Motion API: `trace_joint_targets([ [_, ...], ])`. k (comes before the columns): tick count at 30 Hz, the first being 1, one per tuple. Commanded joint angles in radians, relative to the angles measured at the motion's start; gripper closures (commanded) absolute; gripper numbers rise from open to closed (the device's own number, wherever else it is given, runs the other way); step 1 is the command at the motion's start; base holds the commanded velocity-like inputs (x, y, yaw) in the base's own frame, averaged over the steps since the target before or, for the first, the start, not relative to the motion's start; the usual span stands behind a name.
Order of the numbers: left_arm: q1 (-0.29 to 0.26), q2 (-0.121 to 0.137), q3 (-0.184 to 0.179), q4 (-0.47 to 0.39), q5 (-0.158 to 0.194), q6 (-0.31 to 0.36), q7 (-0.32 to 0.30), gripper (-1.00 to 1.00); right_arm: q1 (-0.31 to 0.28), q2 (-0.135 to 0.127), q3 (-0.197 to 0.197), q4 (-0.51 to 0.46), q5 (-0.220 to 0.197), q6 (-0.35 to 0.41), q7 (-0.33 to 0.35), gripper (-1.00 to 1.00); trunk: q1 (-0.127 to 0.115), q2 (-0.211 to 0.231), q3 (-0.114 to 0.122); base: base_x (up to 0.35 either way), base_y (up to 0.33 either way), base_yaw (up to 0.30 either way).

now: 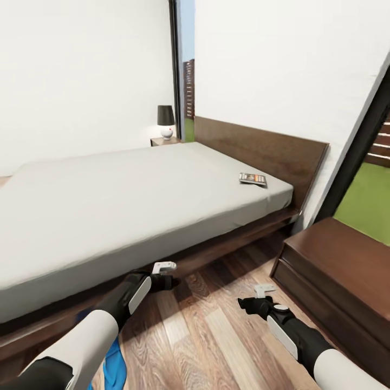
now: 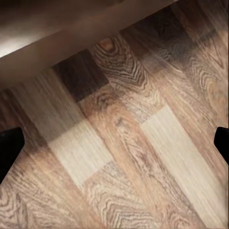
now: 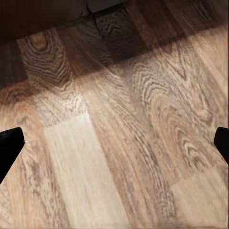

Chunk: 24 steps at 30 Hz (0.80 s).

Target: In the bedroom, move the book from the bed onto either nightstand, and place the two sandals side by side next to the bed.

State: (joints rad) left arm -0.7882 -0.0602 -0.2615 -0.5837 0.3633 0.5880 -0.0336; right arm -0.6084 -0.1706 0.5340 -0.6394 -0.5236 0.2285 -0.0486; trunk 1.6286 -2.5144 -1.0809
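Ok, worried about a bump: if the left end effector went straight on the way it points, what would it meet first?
Probably the wood-plank floor beside the bed; the left end effector points down at bare planks, fingers wide apart, nothing between.

Pale grey mattress [image 1: 135, 200] on the dark brown bed [image 1: 260, 146], brown wood-grain floor [image 1: 216, 330], bright blue sandal [image 1: 114, 360], white walls [image 1: 81, 70].

I see white walls [image 1: 81, 70], a wood-plank floor [image 1: 216, 336] at the bottom, a black-framed window [image 1: 374, 179] at right, and a dark-shaded lamp [image 1: 166, 121] upper center.
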Motion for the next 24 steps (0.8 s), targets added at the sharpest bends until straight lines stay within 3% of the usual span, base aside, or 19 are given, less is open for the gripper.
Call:
trace_joint_targets([
  [1,0.0,0.0,-0.001,-0.001,-0.001,0.004,-0.002,-1.0,-0.001,-0.002,0.006,-0.002,-0.007,0.003,-0.005,-1.0,-0.001,0.0,0.004,-0.001,-0.002,-0.272],
  [24,0.0,0.0,-0.001,-0.001,-0.001,0.005,-0.002,-1.0,-0.001,-0.002,0.006,-0.002,-0.007,0.002,-0.005,-1.0,-0.011,0.005,0.111,0.0,0.0,-0.272],
])
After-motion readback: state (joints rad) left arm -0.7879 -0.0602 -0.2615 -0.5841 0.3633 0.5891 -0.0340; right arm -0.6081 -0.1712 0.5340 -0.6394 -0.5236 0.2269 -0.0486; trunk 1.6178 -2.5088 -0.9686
